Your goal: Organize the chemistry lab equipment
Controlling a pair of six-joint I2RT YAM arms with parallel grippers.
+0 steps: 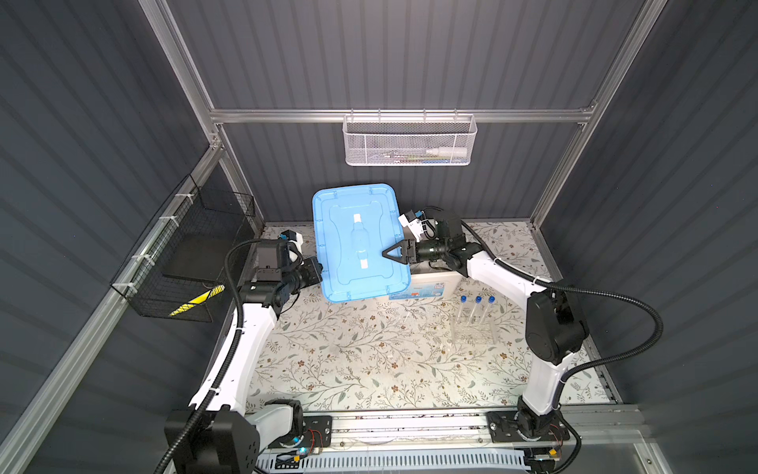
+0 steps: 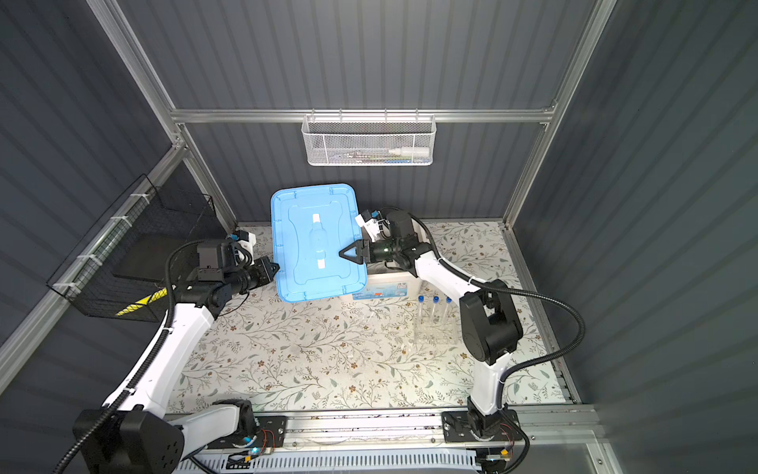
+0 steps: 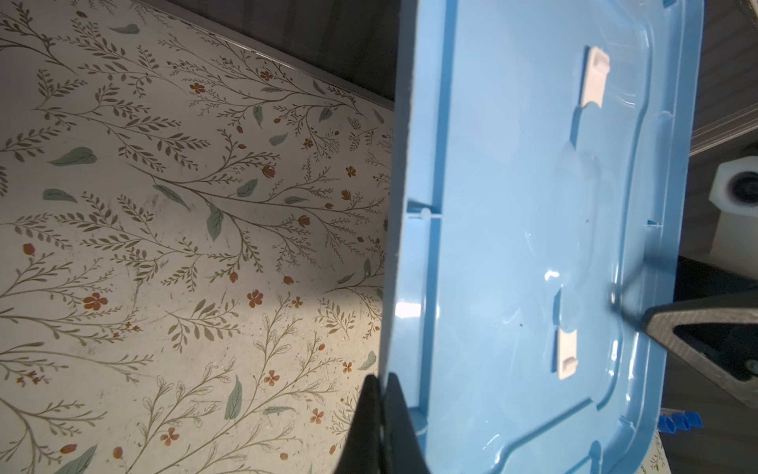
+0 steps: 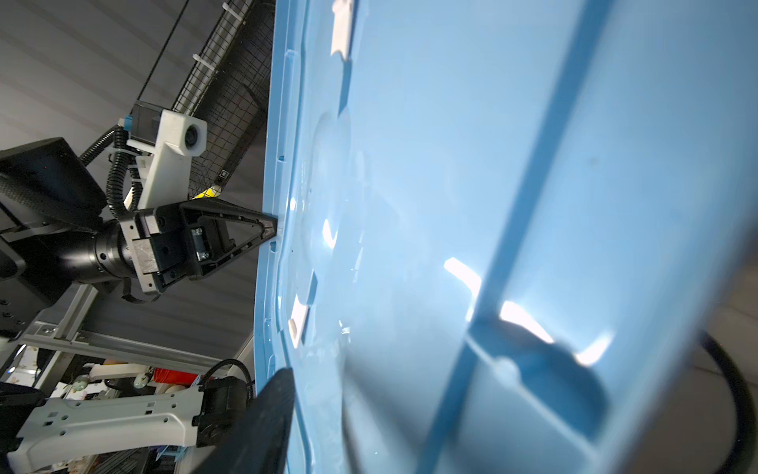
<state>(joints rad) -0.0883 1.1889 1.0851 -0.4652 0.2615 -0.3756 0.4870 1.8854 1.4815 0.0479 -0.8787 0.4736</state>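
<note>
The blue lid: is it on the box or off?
Off: the blue lid, pinched by the left gripper, sits askew, baring part of the white box.

Lid [image 1: 361, 242]: light blue, glossy; two white tabs
Box [image 1: 426, 287]: white, blue printed label
Table cover [image 1: 348, 369]: cream ground, floral print; olive-brown sprigs, grey-green leaves, rust-red blossoms
Test tubes [image 1: 478, 300]: clear, blue caps
Rack [image 1: 476, 334]: clear
Wall basket [image 1: 410, 141]: white mesh
Side basket [image 1: 184, 254]: black wire grid; striped patch [image 1: 201, 301] inside, yellow and black diagonals
Walls [image 1: 410, 61]: dark grey, ribbed
Frame [image 1: 402, 115]: silver
Left gripper [image 4: 271, 230], right gripper [image 1: 387, 255]: black
Arm links [image 1: 246, 340]: white, black joints
</note>
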